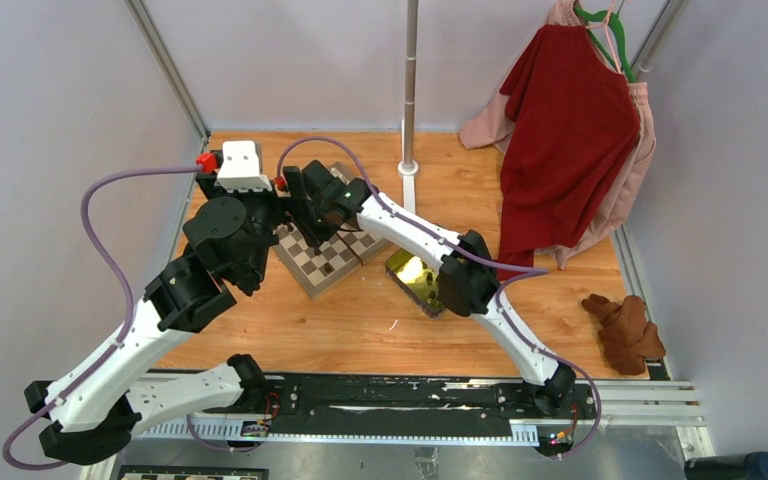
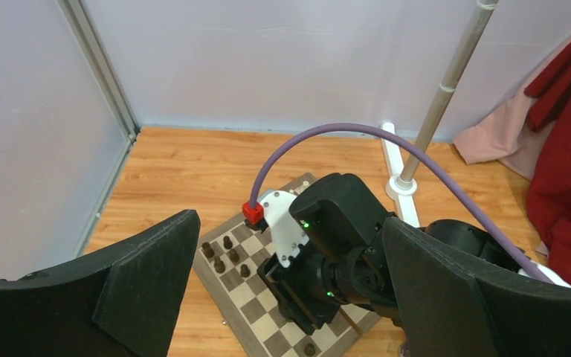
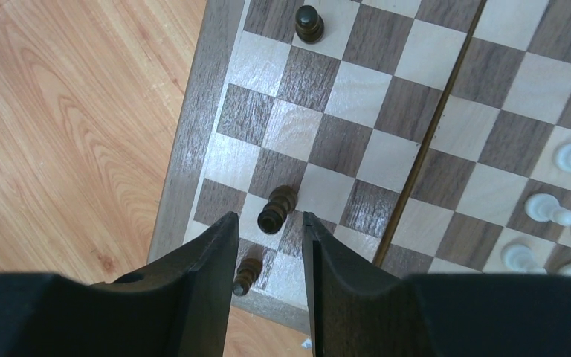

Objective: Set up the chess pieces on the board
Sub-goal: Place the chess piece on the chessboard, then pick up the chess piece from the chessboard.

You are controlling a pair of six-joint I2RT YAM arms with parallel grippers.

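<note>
At the near edge of the bench (image 1: 360,325) the two arm bases are noted, both arms extended forward. A crumpled brown cloth (image 1: 628,330) is recorded at the bench's right side. Further in, a shiny yellow tray (image 1: 412,272) is found just beside the right corner of the chessboard (image 1: 320,268), partly covered by the right arm's elbow. The board lies left of centre, set at an angle to the bench edges. The right pincer (image 3: 269,223) is found released, pointed down over the board's edge rows, its fingers apart and nothing clamped. A dark chess piece (image 3: 247,274) is seen on the outermost row beneath the gap, close to one finger; contact cannot be determined. A second dark piece (image 3: 277,208) is placed just beyond the fingertips, clear of both; whether it is upright or tilted cannot be told. A third dark piece (image 3: 308,24) is set further along the same edge. White chess pieces (image 3: 550,210) are gathered beyond the board's centre seam. The left pincer (image 2: 288,223) is held above the board, spread wide and empty. Five dark pieces (image 2: 227,256) are clustered at one board corner. At the back, a metal pole (image 1: 411,80) and a hanging red garment (image 1: 565,140) are recorded.
</note>
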